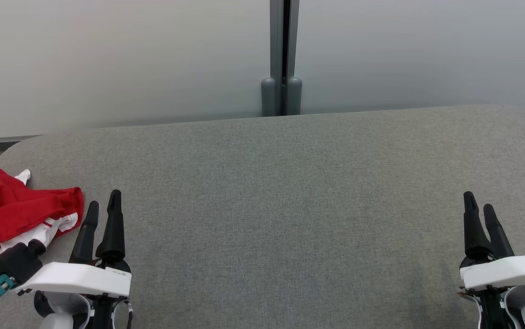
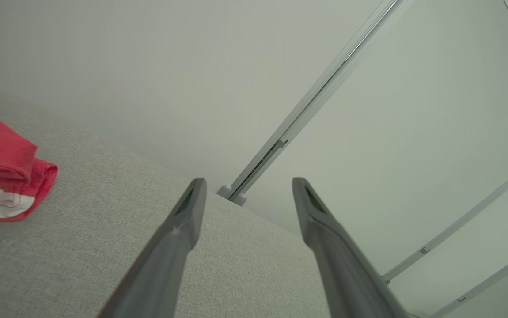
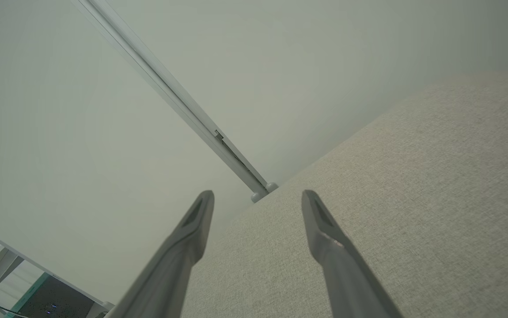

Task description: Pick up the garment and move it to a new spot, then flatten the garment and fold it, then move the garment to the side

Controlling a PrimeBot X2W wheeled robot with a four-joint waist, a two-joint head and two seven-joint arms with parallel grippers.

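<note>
Two claws sit nearest, left claw (image 1: 103, 200) and right claw (image 1: 478, 202), their dark tapered fingers spread wide and empty. Just beside the left claw, a crumpled red-and-white garment (image 1: 16, 208) lies at the left end of the grey woven table (image 1: 267, 205); smooth pale panels (image 1: 121, 59) rise beyond.

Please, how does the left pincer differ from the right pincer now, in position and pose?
Position: the left pincer stands close beside the crumpled red and white garment; the right pincer stands far from it, over the bare grey fabric surface. Pose: the left pincer's higher finger in the head view is its right one; the right pincer's is its left one. Shared: both are open and empty, fingers pointing forward.
</note>
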